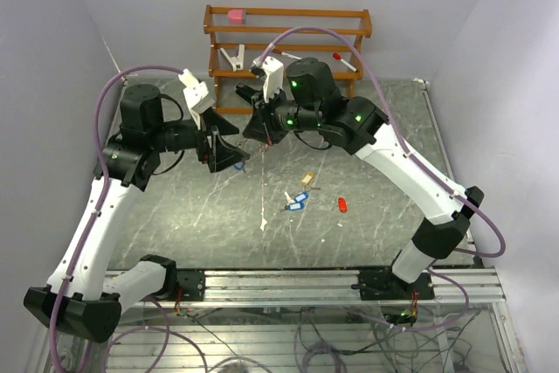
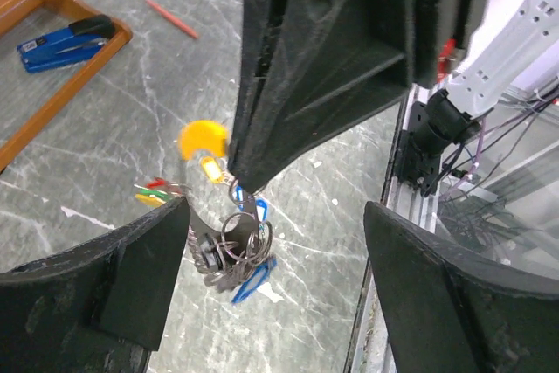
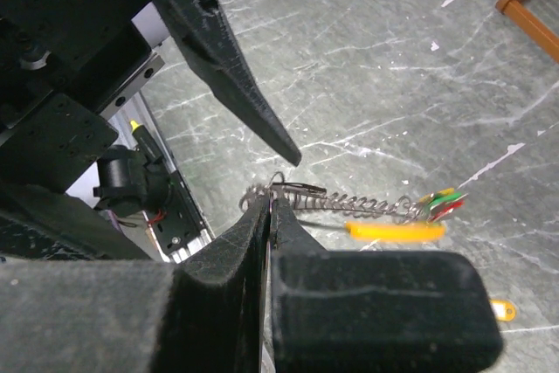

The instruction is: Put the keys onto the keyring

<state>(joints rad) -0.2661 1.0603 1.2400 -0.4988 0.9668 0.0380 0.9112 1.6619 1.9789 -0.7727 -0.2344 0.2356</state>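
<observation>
Two-arm setup: clamping right jaws on thin silvery wire keyring (image 2: 236, 238) to steady it, holding left jaws apart beside.

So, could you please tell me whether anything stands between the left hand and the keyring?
Nothing visible does. The keyring hangs pinched in the shut right hand. In the left wrist view, it shows squarely between the fingers of the open left hand.
</observation>
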